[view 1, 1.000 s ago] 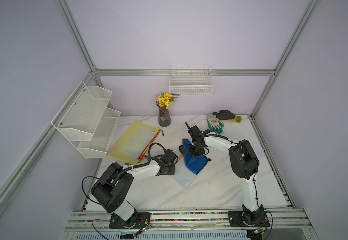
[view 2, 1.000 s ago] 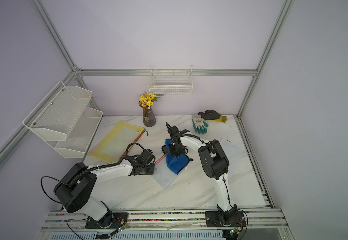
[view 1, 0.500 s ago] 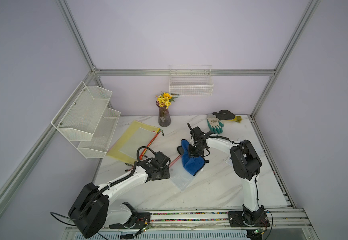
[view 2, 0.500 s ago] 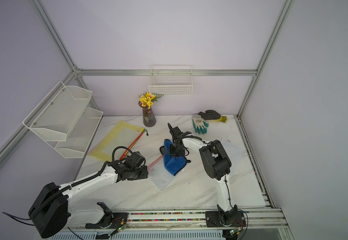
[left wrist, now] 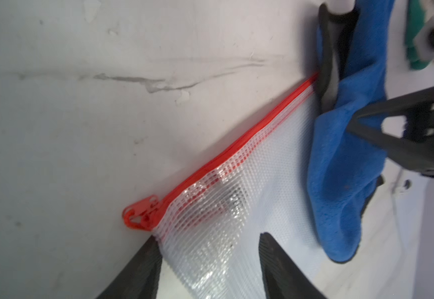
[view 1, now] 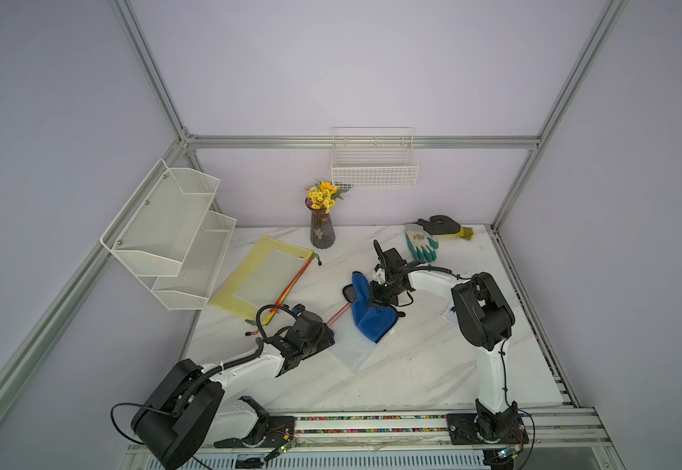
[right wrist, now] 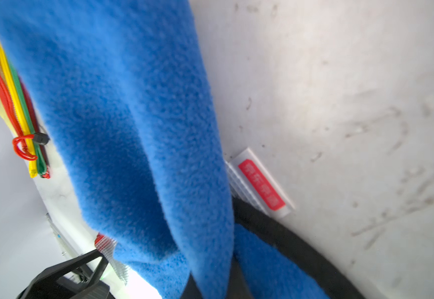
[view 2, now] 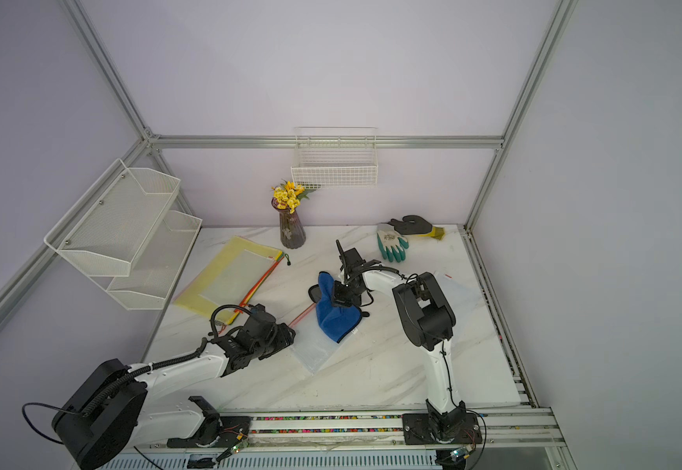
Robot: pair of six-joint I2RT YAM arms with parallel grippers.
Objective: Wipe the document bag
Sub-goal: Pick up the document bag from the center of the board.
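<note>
Logging on the surface [view 1: 412, 366] my clear document bag [view 1: 351, 348], near corner straddled by my released left claw [left wrist: 208, 239], far end covered by the blue cloth [view 1: 371, 319] clenched in my right claw [view 1: 375, 300], with yellow folders [view 1: 262, 276], vase [view 1: 322, 232] and gloves [view 1: 422, 244] behind.

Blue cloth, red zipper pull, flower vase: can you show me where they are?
blue cloth [view 1: 369, 321]: in a top view, on its wide lower part.
red zipper pull [left wrist: 139, 214]: in the left wrist view, on the tab.
flower vase [view 1: 322, 232]: in a top view, on its dark body.
</note>
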